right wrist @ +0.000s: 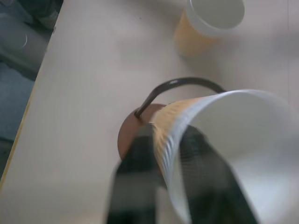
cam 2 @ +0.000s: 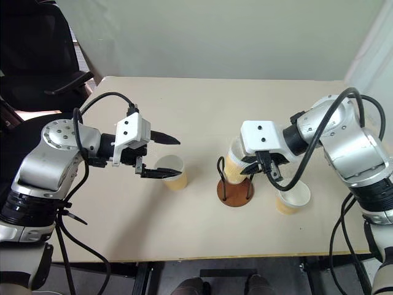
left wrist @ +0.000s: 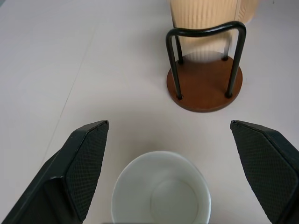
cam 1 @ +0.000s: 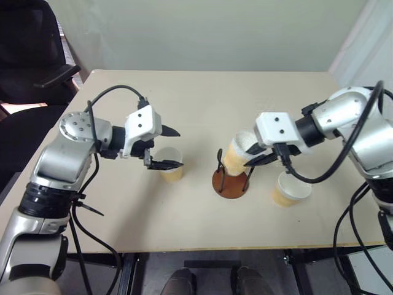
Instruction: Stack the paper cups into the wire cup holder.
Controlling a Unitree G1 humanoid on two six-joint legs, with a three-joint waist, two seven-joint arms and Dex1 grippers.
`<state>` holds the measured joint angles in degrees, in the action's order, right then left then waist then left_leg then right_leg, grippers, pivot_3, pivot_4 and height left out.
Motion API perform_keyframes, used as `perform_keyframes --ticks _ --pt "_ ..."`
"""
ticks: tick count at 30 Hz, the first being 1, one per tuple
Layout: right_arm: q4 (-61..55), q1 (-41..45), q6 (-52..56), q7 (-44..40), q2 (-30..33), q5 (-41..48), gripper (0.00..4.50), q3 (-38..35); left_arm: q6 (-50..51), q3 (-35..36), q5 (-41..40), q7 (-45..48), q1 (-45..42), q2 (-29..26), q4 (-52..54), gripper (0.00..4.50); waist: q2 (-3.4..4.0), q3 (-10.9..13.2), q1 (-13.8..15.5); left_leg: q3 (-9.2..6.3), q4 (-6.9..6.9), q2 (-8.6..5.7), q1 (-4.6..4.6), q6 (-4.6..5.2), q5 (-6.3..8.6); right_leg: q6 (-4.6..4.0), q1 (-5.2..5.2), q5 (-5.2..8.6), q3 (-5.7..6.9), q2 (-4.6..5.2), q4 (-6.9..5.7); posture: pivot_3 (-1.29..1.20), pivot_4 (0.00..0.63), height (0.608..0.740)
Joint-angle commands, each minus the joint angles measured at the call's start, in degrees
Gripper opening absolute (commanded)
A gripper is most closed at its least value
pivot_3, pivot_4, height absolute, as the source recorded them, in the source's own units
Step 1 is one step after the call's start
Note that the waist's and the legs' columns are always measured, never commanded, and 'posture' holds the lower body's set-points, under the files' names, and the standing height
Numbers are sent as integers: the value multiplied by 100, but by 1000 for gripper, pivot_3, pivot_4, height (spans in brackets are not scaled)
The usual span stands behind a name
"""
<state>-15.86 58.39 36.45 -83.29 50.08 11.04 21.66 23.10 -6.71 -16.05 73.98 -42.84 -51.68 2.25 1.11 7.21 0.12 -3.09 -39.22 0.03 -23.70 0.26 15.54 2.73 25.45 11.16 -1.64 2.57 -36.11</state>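
my right tool (cam 1: 256, 161) seems clamped on a tilted paper cup (cam 1: 237, 152) entering the wire cup holder (cam 1: 231, 182); left tool (cam 1: 170, 147), apart, straddles another (cam 1: 170, 163) at nine o'clock; third cup (cam 1: 290, 188) waits at three o'clock.

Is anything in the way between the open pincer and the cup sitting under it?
No. The left pincer hangs open over the paper cup, one finger on each side, and only bare table lies around it.

We see a pale beige desk (cam 1: 202, 92) with a plain light wall (cam 1: 202, 34) behind it. A black office chair (cam 1: 34, 55) stands off the desk's far left corner, beyond the left claw (cam 1: 167, 148).
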Motion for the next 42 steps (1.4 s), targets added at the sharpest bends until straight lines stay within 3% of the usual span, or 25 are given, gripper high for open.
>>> perform_keyframes --ticks 1,2,7,13,24,27,32,38,42 --pt "-68 130 185 312 -115 39 2245 -259 -408 11 190 238 25 -221 -99 4500 0 0 -1 0 1 0 0 0 0 0 0 0 0 0 0 0 150 740" --pt "-52 138 290 477 -177 85 2558 -402 -541 -6 248 300 8 -258 -189 4500 0 0 0 -1 2 0 0 0 0 -1 1 1 0 0 1 0 150 740" --pt "-126 158 1373 1261 -356 760 2558 -1558 -1449 -90 661 674 50 -528 -700 4500 0 0 4 -2 1 -1 -3 0 0 -1 1 1 0 0 5 0 150 740" --pt "-636 23 2905 1600 -224 2100 2558 -2813 -2151 -169 878 1143 -164 -666 -1181 4500 0 0 13 -3 11 -3 -9 1 1 -8 6 8 1 0 10 0 150 740" --pt "-1206 -484 3512 2390 223 3123 2558 -3526 -3010 -616 1303 1198 -66 -176 -1358 4500 0 0 6 -5 5 -3 -14 -2 -1 -7 16 7 0 0 -6 0 150 740" --pt "-1254 -636 3469 2579 308 3261 2595 -3617 -3275 -681 1412 1237 16 -197 -1385 3949 0 0 6 -4 5 -2 -16 -3 -1 -7 23 8 0 0 -14 0 150 740" --pt "-1387 -1082 3221 2738 419 3465 2595 -3880 -3765 -797 1718 1116 -62 -128 -1720 2213 -3 -2 11 -4 2 -3 -17 -5 -3 -7 24 8 0 0 -20 0 150 740" --pt "-1553 -1808 2775 2784 527 3674 2595 -4338 -3551 -720 1626 1150 -168 17 -1626 46 -3 -2 17 -4 -7 -4 -19 -3 -2 -7 23 8 0 1 -26 0 150 740" --pt "-1732 -2450 2359 2675 572 3795 2595 -4857 -2756 -609 1121 1586 -548 34 -1292 15 -4 -3 27 -6 -7 -4 -21 -3 -2 -7 24 8 2 0 -31 0 150 740"
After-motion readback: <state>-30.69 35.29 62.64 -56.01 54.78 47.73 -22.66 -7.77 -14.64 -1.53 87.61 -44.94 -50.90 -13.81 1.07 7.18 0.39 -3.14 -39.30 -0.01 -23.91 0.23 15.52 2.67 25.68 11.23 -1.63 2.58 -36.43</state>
